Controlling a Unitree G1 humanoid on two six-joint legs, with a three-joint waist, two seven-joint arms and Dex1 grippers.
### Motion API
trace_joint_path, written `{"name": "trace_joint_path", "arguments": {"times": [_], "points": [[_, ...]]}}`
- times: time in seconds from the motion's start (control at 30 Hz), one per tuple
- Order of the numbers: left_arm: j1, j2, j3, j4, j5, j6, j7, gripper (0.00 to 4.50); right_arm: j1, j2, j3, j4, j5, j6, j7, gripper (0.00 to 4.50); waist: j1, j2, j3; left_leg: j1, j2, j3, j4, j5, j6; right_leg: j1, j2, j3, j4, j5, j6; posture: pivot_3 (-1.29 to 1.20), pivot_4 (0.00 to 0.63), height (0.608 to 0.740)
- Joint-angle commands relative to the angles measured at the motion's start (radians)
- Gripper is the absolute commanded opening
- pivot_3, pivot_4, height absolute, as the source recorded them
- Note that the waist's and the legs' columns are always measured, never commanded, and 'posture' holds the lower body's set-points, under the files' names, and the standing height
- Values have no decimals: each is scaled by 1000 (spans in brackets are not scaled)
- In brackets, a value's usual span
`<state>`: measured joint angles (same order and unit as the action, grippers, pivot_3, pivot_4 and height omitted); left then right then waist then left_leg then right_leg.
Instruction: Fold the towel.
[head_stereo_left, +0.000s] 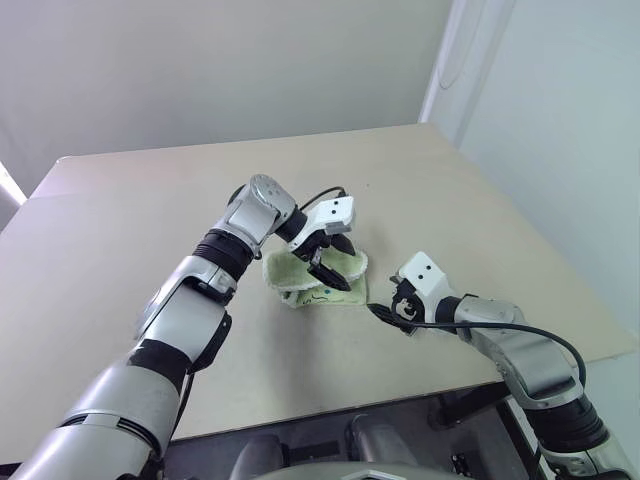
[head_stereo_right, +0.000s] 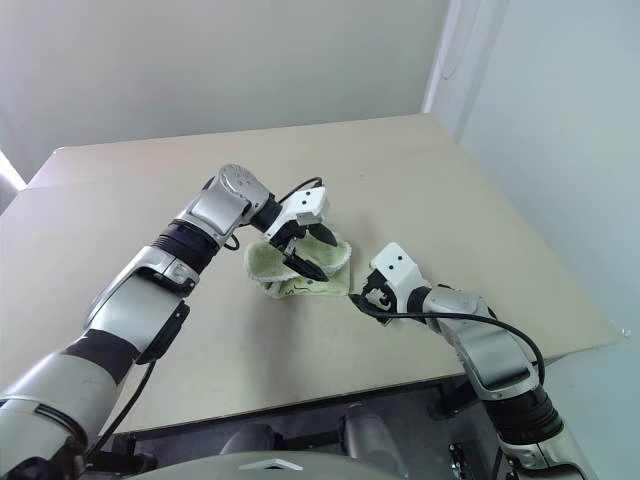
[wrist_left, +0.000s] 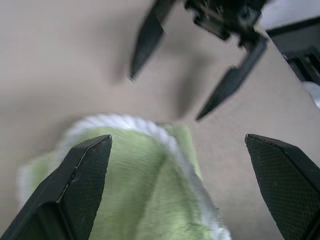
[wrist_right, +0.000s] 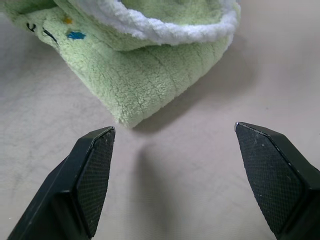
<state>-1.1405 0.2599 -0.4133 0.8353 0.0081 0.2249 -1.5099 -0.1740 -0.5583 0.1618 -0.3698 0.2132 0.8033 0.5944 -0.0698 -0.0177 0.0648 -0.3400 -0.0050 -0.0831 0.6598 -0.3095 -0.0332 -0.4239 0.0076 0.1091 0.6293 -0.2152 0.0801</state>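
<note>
The towel (head_stereo_left: 312, 284) lies folded into a small, light green bundle with white edging near the middle of the table. A small dark mark (wrist_right: 35, 27) shows on its lower layer. My left gripper (head_stereo_left: 337, 262) hovers just above the bundle, open, with nothing between its fingers (wrist_left: 75, 190). My right gripper (head_stereo_left: 392, 304) is low over the table just to the right of the towel, pointing at its folded corner (wrist_right: 127, 117). It is open and empty, a short gap away from the cloth. The left wrist view looks across the towel (wrist_left: 145, 190) to the right gripper (wrist_left: 165, 97).
The beige table (head_stereo_left: 140, 220) stretches wide around the towel. Its front edge (head_stereo_left: 400, 400) runs close below the right arm, and its right edge slants beside a white wall (head_stereo_left: 560, 150).
</note>
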Motion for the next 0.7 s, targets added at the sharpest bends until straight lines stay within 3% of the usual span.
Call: {"name": "trace_joint_path", "arguments": {"times": [0.03, 0.2, 0.37, 0.5, 0.7], "points": [[-74, 5, 91, 38, -38, 17, 46, 4496, -42, 25, -51, -59, 41, -25, 1, 4044, -1, 0, 0, 0, 0, 0, 0, 0, 0, 0, 0, 0, 0, 0, 0, 0, 0, 740], [-162, 74, 253, 188, -89, 80, 202, 4496, -133, 53, 18, -62, 11, -42, -8, 4044, -7, 0, 1, 0, 0, 0, 1, 0, 0, 0, 0, 0, 1, 0, 0, 0, 0, 740], [-128, 190, 300, 226, -78, 123, 220, 4496, -232, 93, 125, -39, -21, -58, 7, 4044, -25, 0, 1, 1, 1, -2, 0, -1, 1, 0, 2, -1, 2, 1, 3, 0, 0, 740], [-16, 300, 276, 103, -65, 174, 150, 4496, -278, 97, 183, -10, -40, -80, 36, 4044, -28, 0, 1, 0, 1, -2, 1, -1, 1, 0, 1, -1, 1, 2, 4, 0, 0, 740], [290, 462, 282, -274, -94, 322, 110, 4496, -331, 119, 259, 77, -91, -152, 72, 4044, -28, -1, 1, 0, 2, -2, 1, -1, 2, 0, 1, -1, 2, 2, 3, 0, 0, 740]]}}
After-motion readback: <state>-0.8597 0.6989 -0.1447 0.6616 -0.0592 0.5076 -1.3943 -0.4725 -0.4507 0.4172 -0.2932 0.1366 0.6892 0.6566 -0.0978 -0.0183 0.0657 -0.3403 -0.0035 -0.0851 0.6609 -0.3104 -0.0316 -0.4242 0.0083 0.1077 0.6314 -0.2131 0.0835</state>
